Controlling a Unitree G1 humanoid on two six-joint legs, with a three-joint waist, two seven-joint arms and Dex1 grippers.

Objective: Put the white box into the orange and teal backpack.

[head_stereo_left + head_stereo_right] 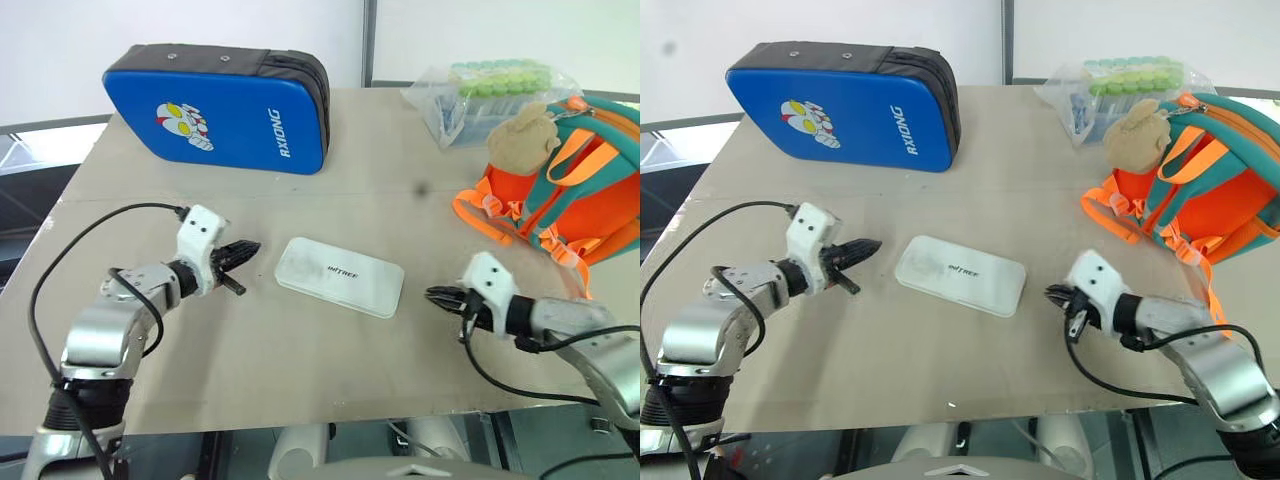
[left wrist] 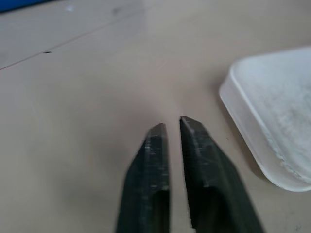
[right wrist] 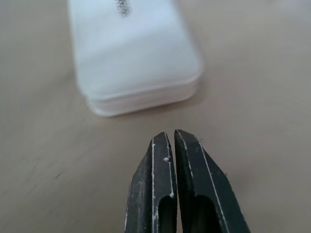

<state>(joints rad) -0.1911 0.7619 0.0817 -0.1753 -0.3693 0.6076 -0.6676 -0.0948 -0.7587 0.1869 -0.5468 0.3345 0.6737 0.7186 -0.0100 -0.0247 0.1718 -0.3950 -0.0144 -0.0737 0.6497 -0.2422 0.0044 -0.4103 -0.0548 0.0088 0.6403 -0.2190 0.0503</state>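
The white box (image 1: pixel 340 276) lies flat on the table (image 1: pixel 300 370), near the middle and somewhat toward the near edge, its small dark lettering facing up; nothing touches it. The left end effector (image 1: pixel 246 252) hangs just beside the box's left end, apart from it, its two black fingers (image 2: pixel 150 179) pressed nearly together and holding nothing; the right end effector (image 1: pixel 436 294) sits near the box's right end, also apart from it, its fingers (image 3: pixel 194 184) closed on nothing, pointing toward the box. The orange and teal backpack (image 1: pixel 575 190) rests by the table's right edge, toward the far right corner, well apart from the box; a tan plush bear charm (image 1: pixel 522 138) rests against its front, and orange straps (image 1: pixel 490 215) trail onto the table. A blue padded case (image 1: pixel 220 108) with a cartoon figure sits at the far left; a clear bag of green-capped tubes (image 1: pixel 490 90) lies at the far edge, behind the backpack.
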